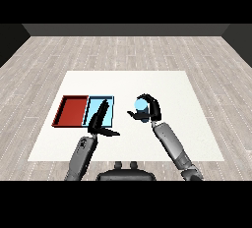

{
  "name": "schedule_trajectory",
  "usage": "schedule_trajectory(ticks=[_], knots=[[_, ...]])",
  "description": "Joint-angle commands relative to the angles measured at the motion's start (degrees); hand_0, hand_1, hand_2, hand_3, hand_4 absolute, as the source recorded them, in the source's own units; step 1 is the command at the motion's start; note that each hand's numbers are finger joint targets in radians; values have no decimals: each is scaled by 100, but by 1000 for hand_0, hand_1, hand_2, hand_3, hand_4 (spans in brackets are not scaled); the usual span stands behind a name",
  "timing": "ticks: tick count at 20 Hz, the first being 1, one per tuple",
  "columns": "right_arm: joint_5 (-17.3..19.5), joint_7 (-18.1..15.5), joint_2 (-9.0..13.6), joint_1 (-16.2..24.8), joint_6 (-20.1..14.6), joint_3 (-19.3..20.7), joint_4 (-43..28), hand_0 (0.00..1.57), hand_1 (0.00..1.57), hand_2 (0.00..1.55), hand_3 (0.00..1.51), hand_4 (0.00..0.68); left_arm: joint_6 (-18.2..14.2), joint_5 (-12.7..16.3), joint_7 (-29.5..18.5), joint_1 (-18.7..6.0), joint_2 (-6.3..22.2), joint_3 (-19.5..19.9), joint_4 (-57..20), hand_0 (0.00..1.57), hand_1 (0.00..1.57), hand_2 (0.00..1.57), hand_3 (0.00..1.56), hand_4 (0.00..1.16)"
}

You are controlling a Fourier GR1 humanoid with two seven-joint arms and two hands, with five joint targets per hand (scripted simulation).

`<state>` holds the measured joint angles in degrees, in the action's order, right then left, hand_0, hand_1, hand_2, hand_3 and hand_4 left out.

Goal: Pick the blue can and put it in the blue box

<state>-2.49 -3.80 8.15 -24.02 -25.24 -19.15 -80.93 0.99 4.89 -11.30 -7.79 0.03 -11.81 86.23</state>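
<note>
We are seeing the blue can (141, 107), pale blue with a rounded top, standing upright and sitting to the right of the trays, apart from them. The light blue tray (110, 111), shallow and rectangular with a darker rim, is lying flat, touching the red tray's right side.

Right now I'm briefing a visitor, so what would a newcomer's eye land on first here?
First the blue can, right of the trays, with the right hand curled round it. Next the red tray and light blue tray side by side at the white table's left. The left hand reaches over the blue tray, fingers straight.
</note>
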Motion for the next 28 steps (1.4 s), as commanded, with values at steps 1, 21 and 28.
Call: schedule_trajectory(ticks=[1, 21, 28], knots=[[242, 336, 179, 258, 233, -86, -648, 1458, 1458, 1456, 1397, 612, -344, 369, 56, -736, -3, -179, -710, 0, 0, 0, 0, 0], [951, 325, -811, -21, 678, 174, -298, 1486, 1486, 1466, 1399, 610, -836, 738, -131, -723, -3, -865, -1135, 0, 0, 0, 0, 0], [851, 687, -814, -437, 413, -7, -239, 1469, 1469, 1457, 1394, 611, -1076, 927, -508, -983, -3, -982, -1792, 0, 0, 0, 0, 0]])
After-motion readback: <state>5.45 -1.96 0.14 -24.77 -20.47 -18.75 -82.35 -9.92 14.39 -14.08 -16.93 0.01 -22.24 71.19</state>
